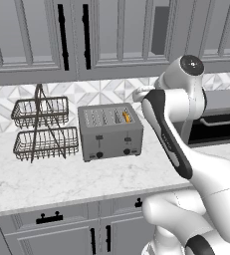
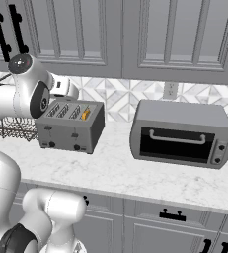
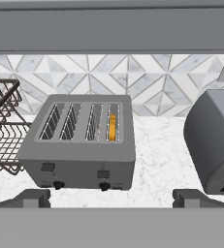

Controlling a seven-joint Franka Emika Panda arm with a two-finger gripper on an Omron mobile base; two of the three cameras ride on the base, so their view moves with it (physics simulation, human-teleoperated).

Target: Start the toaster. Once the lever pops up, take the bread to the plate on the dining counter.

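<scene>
The grey four-slot toaster [image 1: 110, 132] [image 2: 71, 126] [image 3: 79, 145] stands on the marble worktop against the tiled wall. The bread [image 1: 127, 117] [image 2: 86, 114] [image 3: 112, 127], a golden slice, sits down in the rightmost slot. Two small dark levers [image 3: 103, 174] and two black knobs show on the toaster's front. My gripper [image 3: 112, 199] hovers above and in front of the toaster, open, with nothing between its fingers. The plate and the dining counter are out of view.
A larger grey toaster oven [image 2: 182, 133] [image 1: 221, 119] stands right of the toaster. A two-tier wire basket rack [image 1: 42, 129] [image 3: 2, 126] stands to its left. Grey wall cabinets [image 1: 111, 35] hang overhead. Bare marble worktop [image 1: 86, 179] lies in front.
</scene>
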